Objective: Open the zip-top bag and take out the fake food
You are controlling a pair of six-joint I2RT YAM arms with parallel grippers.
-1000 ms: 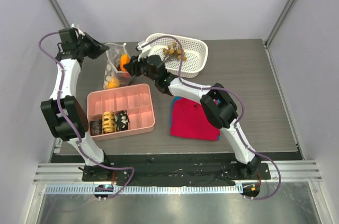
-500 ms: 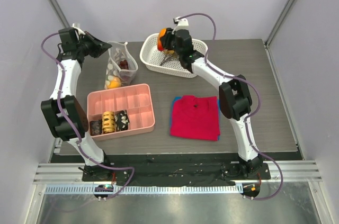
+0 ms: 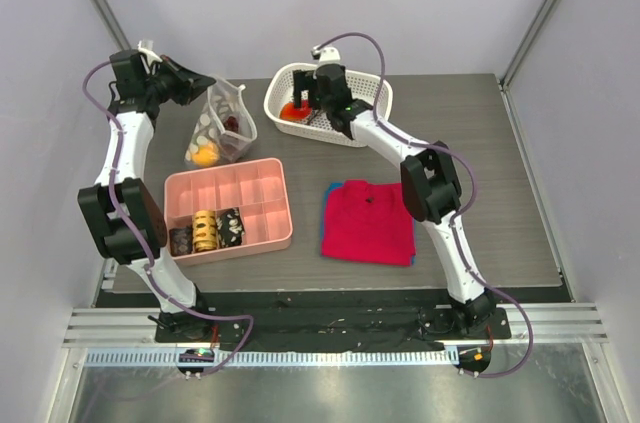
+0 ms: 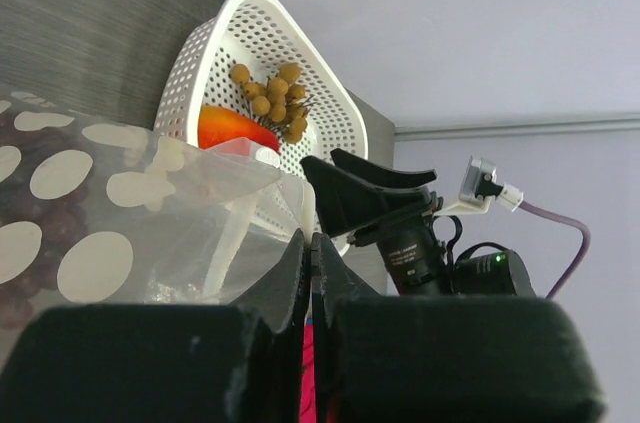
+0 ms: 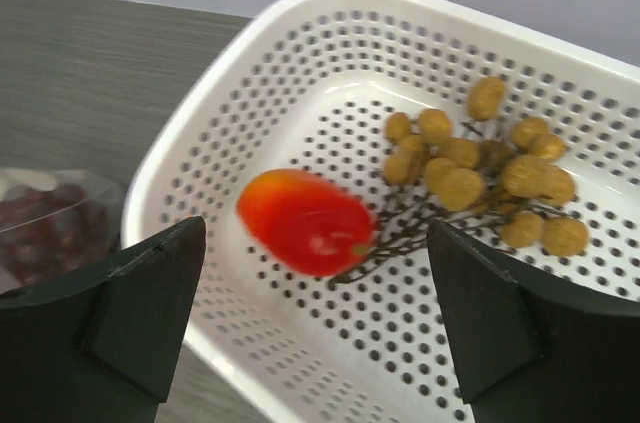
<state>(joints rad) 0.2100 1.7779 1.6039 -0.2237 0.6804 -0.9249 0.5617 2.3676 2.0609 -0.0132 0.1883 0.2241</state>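
Removal is part-way through, as I read it. The red piece (image 5: 305, 221) and the tan-brown ball cluster (image 5: 480, 178) lie in the white mesh basket (image 3: 372, 93). The zip-top bag (image 3: 222, 123) sits on the counter (image 3: 470, 143) just left of the basket, with an orange-yellow fruit (image 3: 205, 154) and a dark red cluster (image 3: 232, 125) inside. The right gripper (image 5: 322, 303) hangs over the basket, jaws spread wide and empty. The left gripper (image 4: 311, 248) has its jaws pinched tight on the bag's mouth edge, on the side away from the basket.

The next move likely calls for the right arm to swing from the basket to the bag's mouth and reach deep (the fruit lies at the bottom).

The bag's long axis runs far to near: its mouth faces up and to the right, level with the basket, and its closed end sits nearer than the basket.
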